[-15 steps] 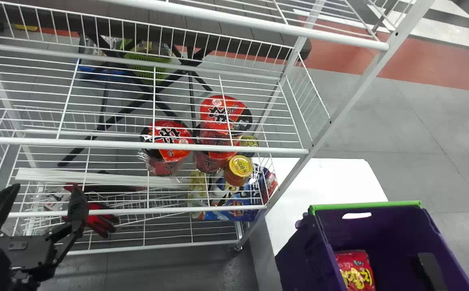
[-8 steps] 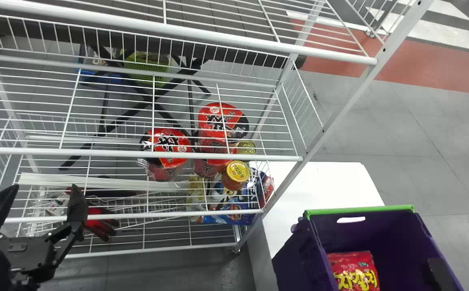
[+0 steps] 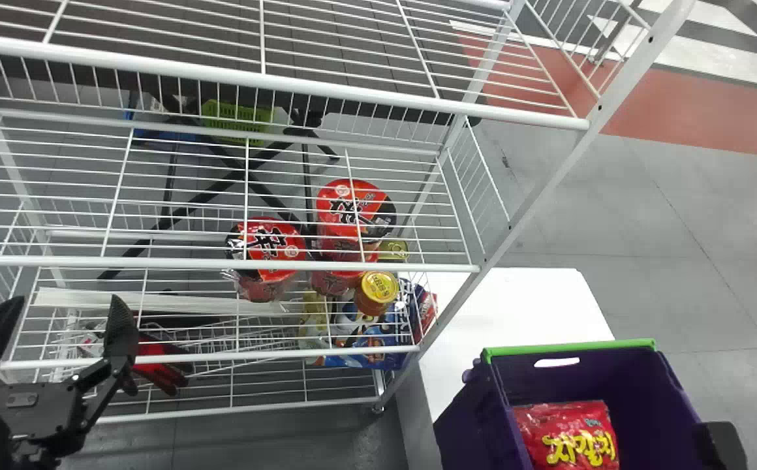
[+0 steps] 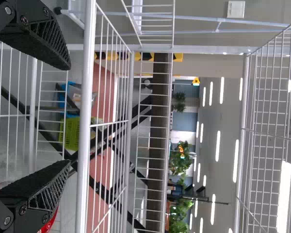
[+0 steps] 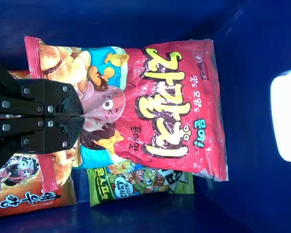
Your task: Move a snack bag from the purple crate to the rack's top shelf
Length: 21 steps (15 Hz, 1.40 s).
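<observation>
The right end effector is clamped on the red snack bag, which is inside the purple crate on the white tabletop. An orange bag and a green bag lie partly under it. The left end effector is released, fingers spread, by the white rack

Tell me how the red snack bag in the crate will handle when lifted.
The red bag looks puffed, so it is probably light for its size. Its film wrinkles and gathers where the right gripper pinches it, so it will likely flex rather than stay stiff. The film's sheen suggests it could be somewhat slippery.
</observation>
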Each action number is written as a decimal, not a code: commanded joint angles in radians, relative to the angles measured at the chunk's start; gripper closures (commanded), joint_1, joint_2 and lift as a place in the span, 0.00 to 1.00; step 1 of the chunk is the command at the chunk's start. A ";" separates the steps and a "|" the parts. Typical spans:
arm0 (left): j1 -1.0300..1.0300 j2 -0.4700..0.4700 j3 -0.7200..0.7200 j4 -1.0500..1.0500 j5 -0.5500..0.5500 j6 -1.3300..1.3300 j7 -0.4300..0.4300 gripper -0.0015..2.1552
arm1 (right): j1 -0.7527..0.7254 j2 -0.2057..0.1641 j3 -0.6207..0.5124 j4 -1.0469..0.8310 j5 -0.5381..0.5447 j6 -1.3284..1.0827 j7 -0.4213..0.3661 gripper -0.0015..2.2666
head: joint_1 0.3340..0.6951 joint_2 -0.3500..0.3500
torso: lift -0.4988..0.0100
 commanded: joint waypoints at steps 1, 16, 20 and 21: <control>0.007 0.001 0.002 -0.011 0.000 0.000 0.000 0.06 | -0.001 -0.006 -0.004 0.000 -0.006 0.000 0.000 0.78 | 1.00 0.00 | 0.38; 0.080 0.004 0.005 -0.121 -0.005 0.046 -0.005 0.06 | -0.007 -0.006 -0.017 -0.038 -0.006 0.021 0.028 0.78 | 1.00 0.00 | 0.49; 0.090 0.004 0.004 -0.135 -0.008 0.046 -0.006 0.06 | -0.001 -0.003 -0.034 -0.058 -0.008 0.021 0.038 0.78 | 1.00 0.00 | 0.53; 0.093 0.004 0.004 -0.138 -0.008 0.046 -0.006 0.06 | -0.001 0.002 -0.042 -0.068 -0.008 0.021 0.048 0.78 | 1.00 0.00 | 0.53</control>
